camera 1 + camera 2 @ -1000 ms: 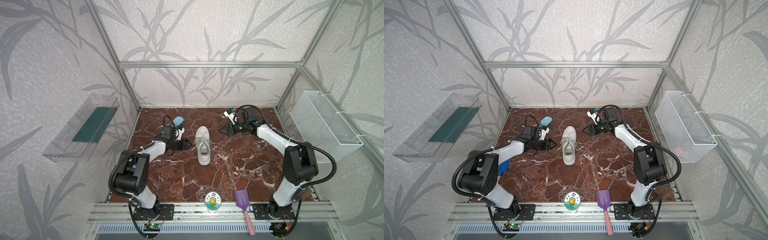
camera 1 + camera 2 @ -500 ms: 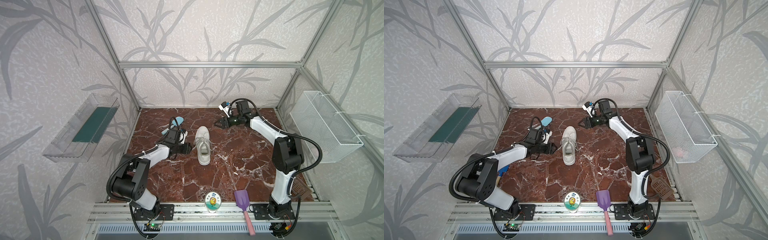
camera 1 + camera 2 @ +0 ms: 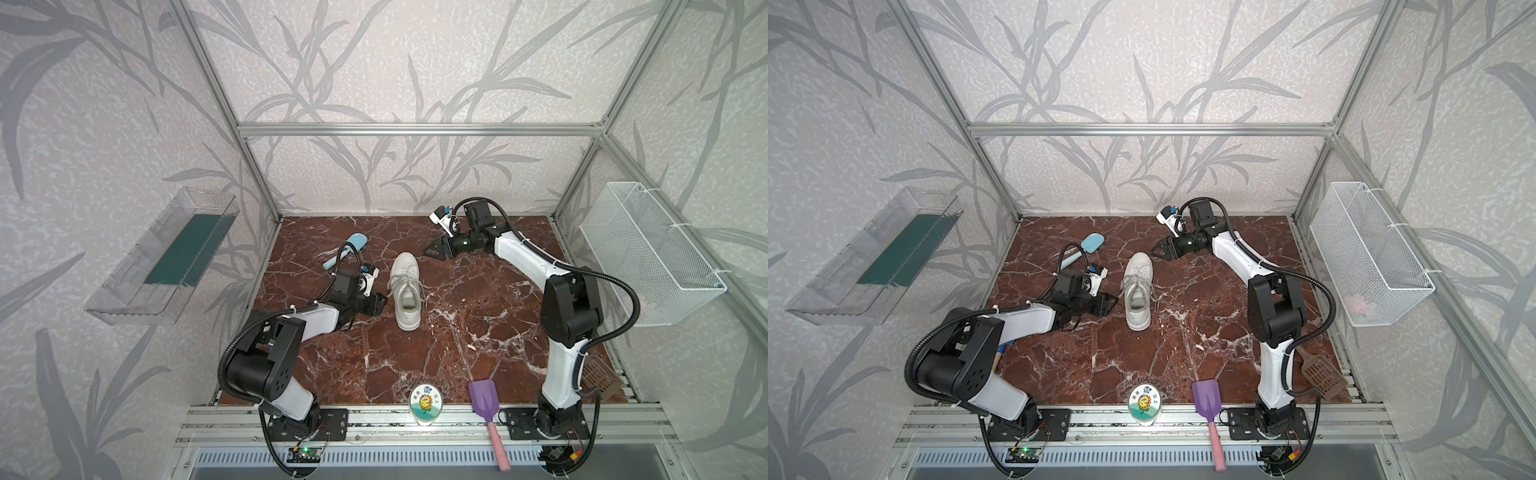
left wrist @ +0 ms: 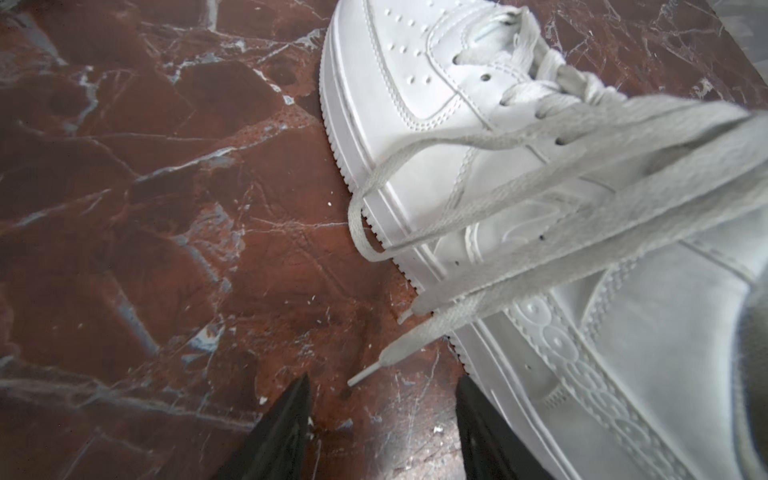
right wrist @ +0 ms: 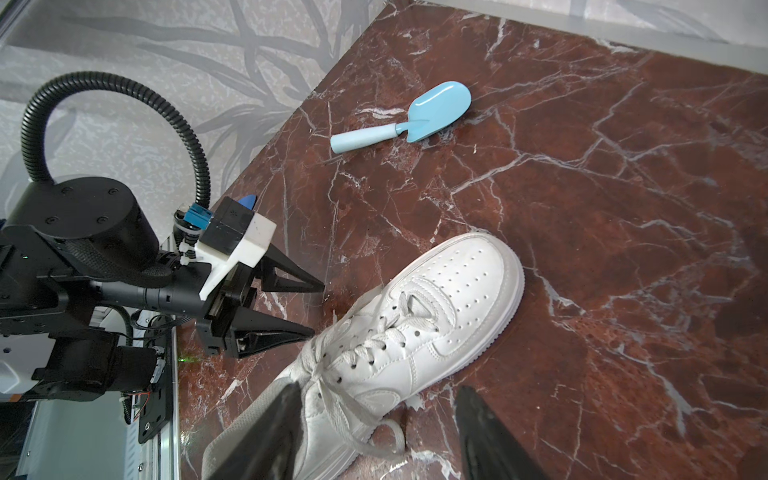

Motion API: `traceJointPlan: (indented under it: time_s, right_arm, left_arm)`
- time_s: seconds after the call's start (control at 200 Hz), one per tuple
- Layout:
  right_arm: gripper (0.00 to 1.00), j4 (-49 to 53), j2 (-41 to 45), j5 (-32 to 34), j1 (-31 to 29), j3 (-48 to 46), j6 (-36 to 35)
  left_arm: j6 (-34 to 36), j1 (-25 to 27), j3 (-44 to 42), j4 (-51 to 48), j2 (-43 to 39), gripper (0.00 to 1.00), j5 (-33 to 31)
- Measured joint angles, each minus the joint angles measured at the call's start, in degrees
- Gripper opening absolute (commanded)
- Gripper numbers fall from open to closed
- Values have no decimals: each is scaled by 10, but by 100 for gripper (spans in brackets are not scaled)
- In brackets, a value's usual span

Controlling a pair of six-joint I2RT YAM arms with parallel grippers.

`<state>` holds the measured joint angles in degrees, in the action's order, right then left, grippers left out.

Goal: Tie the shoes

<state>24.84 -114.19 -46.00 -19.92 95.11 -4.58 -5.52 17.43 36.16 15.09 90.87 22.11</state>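
- The marble tabletop (image 3: 457, 332) is boxed in by an aluminium frame, with papered walls at the back and both sides and a slotted rail along the front.
- Bare marble lies between the sneaker (image 3: 405, 291) and the right arm's base, and in front of the heel up to the rail.
- On the left there is less room: the left arm lies low between the sneaker and the frame edge, with a blue trowel (image 3: 349, 249) behind it.
- At the front edge sit a round flower-printed tin (image 3: 424, 405), a purple scoop (image 3: 484, 401) and a brown slotted scoop (image 3: 1323, 374).
- The sneaker stands upright near the middle; its long axis runs front to back, toe to the back wall, heel to the rail.
- Its laces (image 4: 540, 216) hang loose over the side, 1 tip resting on the marble.
- The left gripper (image 3: 379, 302) sits low just beside the sneaker's side, jaws apart, gripping nothing; the lace tip lies just ahead of the gap.
- The right gripper (image 3: 430, 251) hovers near the toe, jaws likewise apart and empty.
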Motion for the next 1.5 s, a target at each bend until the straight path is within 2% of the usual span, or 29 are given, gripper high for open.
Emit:
traceJointPlan:
  time_s: [0.285, 0.555, 0.7, 0.945, 1.135, 1.5]
  right_arm:
    - [59, 8, 0, 1, -8, 0, 0]
    - [58, 8, 0, 5, -8, 0, 0]
    - [58, 8, -6, 5, -11, 5, 0]
    - [58, 14, -28, 6, -30, 30, -1]
    - [58, 42, -46, 24, -52, 67, -18]
    - [54, 155, -124, 84, -106, 203, -89]
  left_arm:
    - [6, 0, 7, 26, 50, 52, 14]
    - [14, 3, 8, 43, 58, 45, 17]
    - [20, 9, 8, 52, 64, 34, 11]
    - [22, 17, -3, 72, 62, 0, -6]
    - [23, 20, -13, 77, 44, 0, -15]
    - [20, 32, -24, 83, 12, 0, -26]
